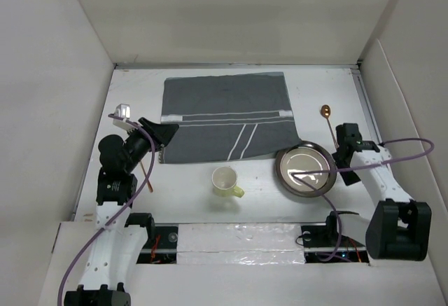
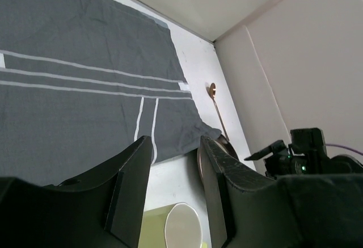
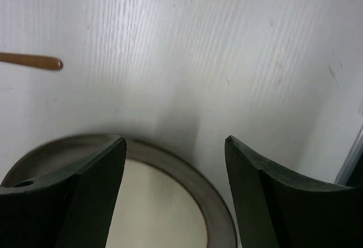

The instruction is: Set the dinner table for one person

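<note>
Surface: here is the white surface (image 1: 196, 201). It runs from the arms' bases out to the far wall, with white panels standing around it and everything else lying on it.
Placemat: a dark grey placemat (image 1: 224, 113) with white stripes lies flat at the far middle. Its near right corner is a little rumpled, right against the plate's far rim.
Plate: a round plate (image 1: 301, 160) with a dark rim and pale centre sits on the right side of the surface.
Cup: a pale yellow-green cup (image 1: 224, 178) stands upright with its handle turned to the near right. It is between the placemat and the near edge, left of the plate and apart from both.
Spoon: a copper spoon (image 1: 326, 115) lies on the bare surface beyond the plate, right of the placemat, bowl toward the far wall.
Second utensil: a thin copper utensil (image 1: 147, 173) lies by the left arm, partly hidden under it, and its kind is unclear.
Left pincer: the left pincer (image 2: 175, 140) hangs by the placemat's near left corner, aimed across toward the right. Its fingers are partly apart with nothing between them, so it is released.
Right pincer: the right pincer (image 3: 174, 141) is just right of the plate's rim with its fingers spread wide, gripping nothing. Whether the tips touch the plate I cannot tell.
</note>
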Controlling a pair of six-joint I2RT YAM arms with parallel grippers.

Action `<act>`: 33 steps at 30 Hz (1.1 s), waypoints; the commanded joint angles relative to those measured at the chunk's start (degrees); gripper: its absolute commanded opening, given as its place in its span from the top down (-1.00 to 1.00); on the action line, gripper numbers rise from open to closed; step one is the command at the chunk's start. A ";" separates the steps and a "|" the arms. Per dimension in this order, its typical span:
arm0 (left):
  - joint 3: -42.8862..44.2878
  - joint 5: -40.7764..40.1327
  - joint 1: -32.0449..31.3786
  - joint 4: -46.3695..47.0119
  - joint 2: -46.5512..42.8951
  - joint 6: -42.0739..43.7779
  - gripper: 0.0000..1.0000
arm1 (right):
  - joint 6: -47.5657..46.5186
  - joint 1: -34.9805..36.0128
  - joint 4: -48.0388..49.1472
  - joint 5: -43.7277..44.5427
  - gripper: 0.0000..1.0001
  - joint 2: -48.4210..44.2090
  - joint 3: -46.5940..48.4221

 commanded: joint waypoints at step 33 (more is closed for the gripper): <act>-1.64 2.00 2.65 5.45 -0.40 -1.15 0.32 | -47.53 -17.05 21.72 -57.65 -0.30 11.44 -2.69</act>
